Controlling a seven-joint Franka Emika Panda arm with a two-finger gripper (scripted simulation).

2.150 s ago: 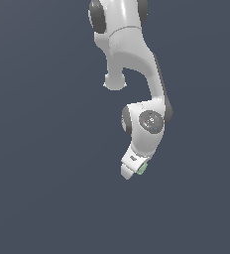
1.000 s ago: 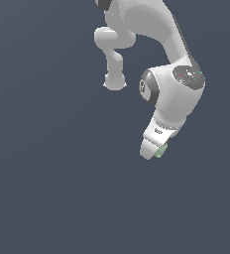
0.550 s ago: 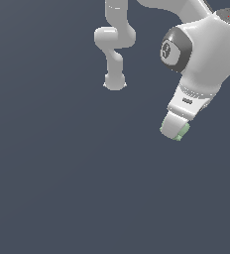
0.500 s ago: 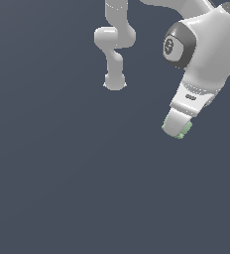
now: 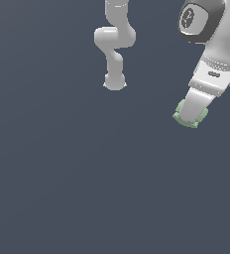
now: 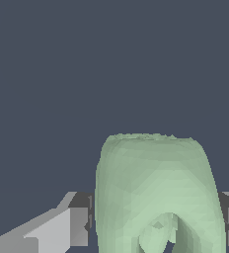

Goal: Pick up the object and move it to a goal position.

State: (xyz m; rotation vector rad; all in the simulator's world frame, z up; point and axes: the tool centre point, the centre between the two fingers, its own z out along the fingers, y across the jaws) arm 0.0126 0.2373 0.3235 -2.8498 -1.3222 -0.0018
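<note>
Carrying the object [image 5: 190,119] toward a goal that is not marked in either view.

The mint-green object is clamped between the fingers [image 6: 79,225] of the gripper [image 5: 191,110], at the exterior view's right, apparently clear of the floor. The transport step is judged to be in hand; next, the grip should be kept firm until the goal is reached.

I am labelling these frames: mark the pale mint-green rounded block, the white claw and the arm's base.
Pale mint-green rounded block [image 6: 156,192]: wrist view, its broad face.
White claw [image 5: 190,115]: exterior view, fingertips clamping the block.
Arm's base [image 5: 114,82]: exterior view, its foot on the floor.
</note>
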